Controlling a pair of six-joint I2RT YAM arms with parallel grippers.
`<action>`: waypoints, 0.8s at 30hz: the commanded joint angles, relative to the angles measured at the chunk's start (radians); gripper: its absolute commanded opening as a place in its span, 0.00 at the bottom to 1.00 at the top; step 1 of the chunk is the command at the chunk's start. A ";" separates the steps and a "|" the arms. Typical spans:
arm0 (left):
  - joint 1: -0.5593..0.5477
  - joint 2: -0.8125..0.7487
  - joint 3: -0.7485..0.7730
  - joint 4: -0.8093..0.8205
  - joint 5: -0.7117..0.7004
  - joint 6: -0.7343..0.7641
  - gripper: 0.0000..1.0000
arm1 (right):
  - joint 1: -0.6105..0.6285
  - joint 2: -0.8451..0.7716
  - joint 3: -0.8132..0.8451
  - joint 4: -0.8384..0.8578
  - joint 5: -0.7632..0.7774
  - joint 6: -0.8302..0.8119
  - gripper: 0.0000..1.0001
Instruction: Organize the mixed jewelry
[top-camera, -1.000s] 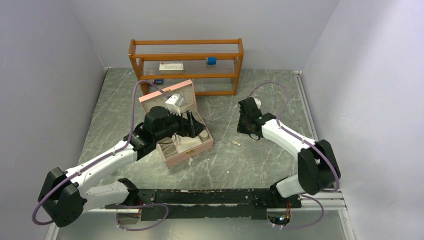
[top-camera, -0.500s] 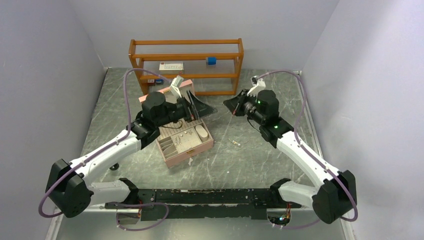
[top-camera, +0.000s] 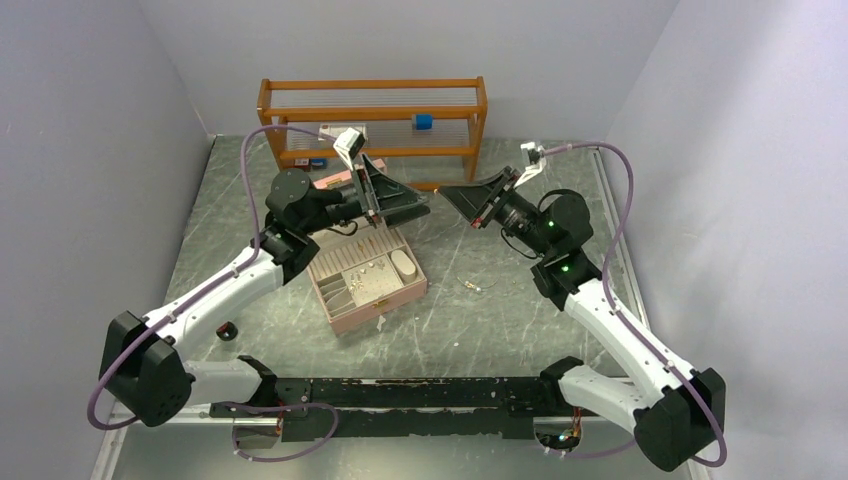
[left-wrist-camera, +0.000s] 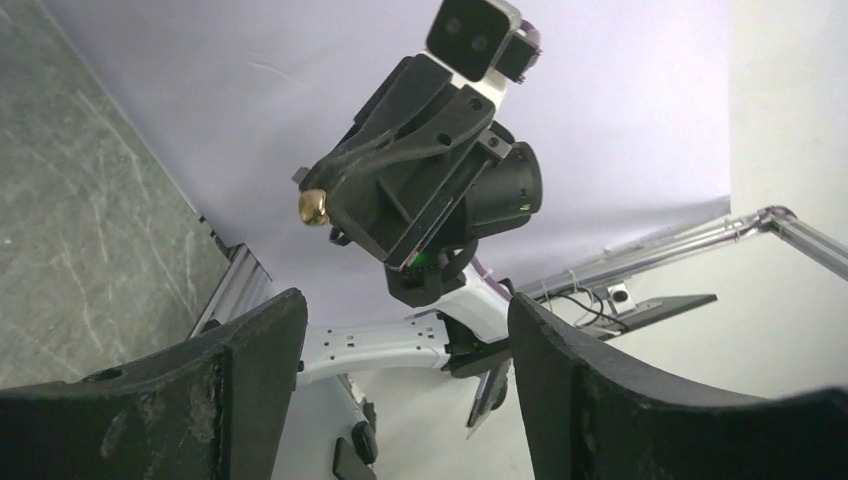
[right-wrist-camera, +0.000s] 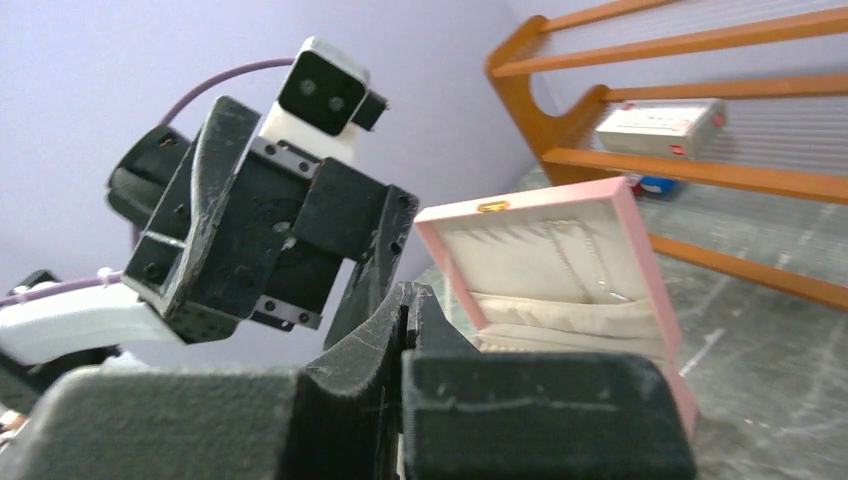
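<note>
**Pink rectangular jewelry box** (top-camera: 378, 308): cream lining, with a small gold clasp (right-wrist-camera: 491, 206) on the lid edge.
**Grey-green stone-look table top** (top-camera: 480, 330): irregular white veining.
**Orange-brown wooden shelf rack** (top-camera: 372, 88): pale ribbed shelves carrying a small blue block (top-camera: 424, 122) and a flat white carton with red print (right-wrist-camera: 660, 125).
**Left arm** (top-camera: 215, 305) and **right arm** (top-camera: 610, 315): white shells, black joints, purple cables (top-camera: 630, 190).
**Walls** (top-camera: 90, 120): plain pale lilac.

Illumination even and diffuse from overhead; bench (top-camera: 500, 320) shadows soft. Wrist views: jaws nearest the lens blurred, surfaces beyond them sharper.
</note>
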 joint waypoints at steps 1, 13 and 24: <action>0.004 -0.018 0.071 0.013 0.084 -0.009 0.79 | -0.007 -0.028 -0.024 0.111 -0.088 0.079 0.00; 0.004 0.014 0.064 0.063 0.110 -0.050 0.75 | -0.007 -0.003 -0.020 0.186 -0.167 0.174 0.00; 0.004 0.031 0.036 0.158 0.109 -0.145 0.57 | -0.007 0.006 -0.034 0.216 -0.220 0.203 0.00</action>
